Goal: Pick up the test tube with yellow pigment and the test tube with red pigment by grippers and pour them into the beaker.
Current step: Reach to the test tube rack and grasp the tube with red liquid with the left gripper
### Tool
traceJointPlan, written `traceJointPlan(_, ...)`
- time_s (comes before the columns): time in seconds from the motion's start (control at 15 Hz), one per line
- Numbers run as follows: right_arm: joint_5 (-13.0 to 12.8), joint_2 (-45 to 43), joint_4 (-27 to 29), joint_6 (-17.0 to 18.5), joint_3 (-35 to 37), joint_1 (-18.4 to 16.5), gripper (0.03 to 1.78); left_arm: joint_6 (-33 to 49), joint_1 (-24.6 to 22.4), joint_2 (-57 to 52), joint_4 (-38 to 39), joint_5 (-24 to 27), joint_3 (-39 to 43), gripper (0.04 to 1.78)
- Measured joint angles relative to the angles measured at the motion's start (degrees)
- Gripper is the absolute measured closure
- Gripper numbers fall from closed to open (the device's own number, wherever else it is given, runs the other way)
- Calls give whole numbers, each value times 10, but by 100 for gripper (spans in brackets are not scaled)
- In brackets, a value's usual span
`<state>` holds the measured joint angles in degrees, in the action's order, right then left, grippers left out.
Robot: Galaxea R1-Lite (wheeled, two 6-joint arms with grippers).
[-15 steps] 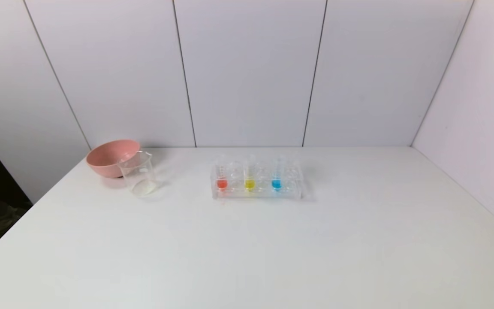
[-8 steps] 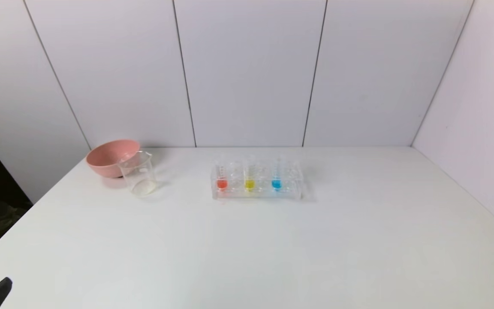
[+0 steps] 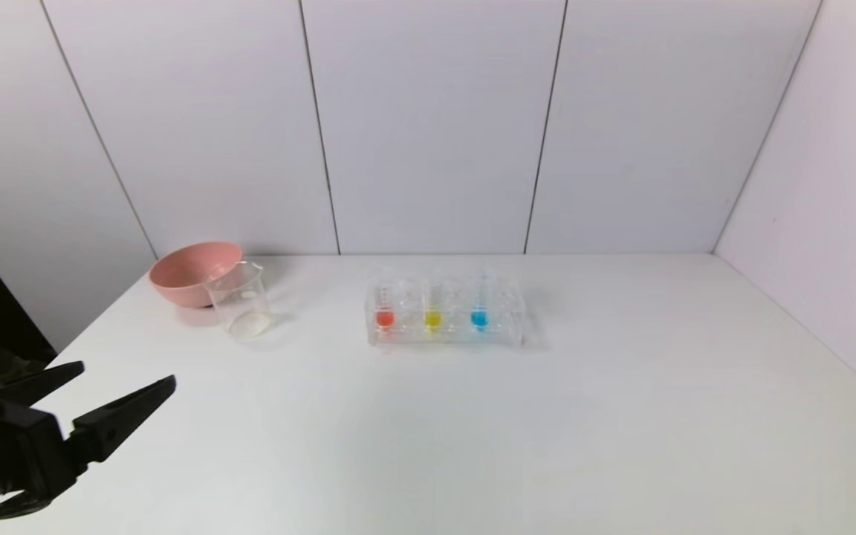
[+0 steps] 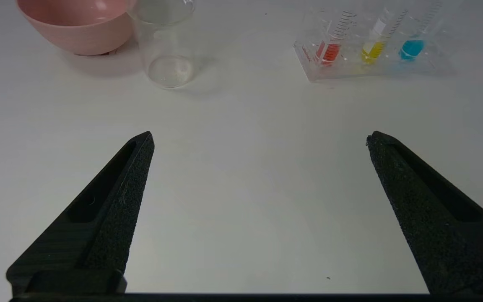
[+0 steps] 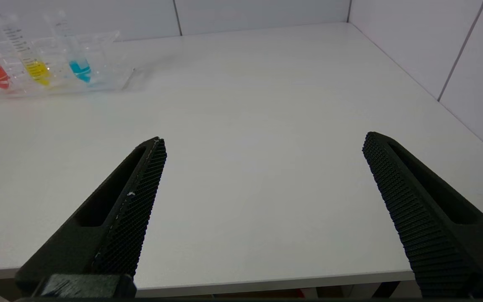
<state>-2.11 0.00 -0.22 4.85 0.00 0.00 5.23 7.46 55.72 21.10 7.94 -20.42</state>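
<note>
The left hand [image 3: 120, 390] has just swung in at the frame's lower left, spread wide and empty. The red tube [image 3: 384, 308] and yellow tube [image 3: 432, 308] stand racked mid-frame, beaker [image 3: 242, 301] upper left; the right hand [image 5: 262, 167] gapes empty too.

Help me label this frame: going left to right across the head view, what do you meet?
left gripper → pink bowl → beaker → test tube with red pigment → test tube with yellow pigment → blue tube, the three tubes standing in one clear rack.
</note>
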Motion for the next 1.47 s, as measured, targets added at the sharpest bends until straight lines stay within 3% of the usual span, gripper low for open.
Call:
traceJointPlan(0.27, 0, 0, 0, 0, 0, 0, 10, 3, 88, 170, 110, -57, -23, 4)
traceJointPlan(0.53, 0, 0, 0, 0, 0, 0, 10, 16, 202, 329, 248, -171, -62, 5)
traceJointPlan(0.8, 0, 0, 0, 0, 0, 0, 10, 46, 271, 455, 335, -280, -134, 5)
traceJointPlan(1.13, 0, 0, 0, 0, 0, 0, 10, 38, 297, 560, 403, -360, -197, 4)
traceJointPlan(1.47, 0, 0, 0, 0, 0, 0, 10, -2, 299, 639, 495, -373, -240, 5)
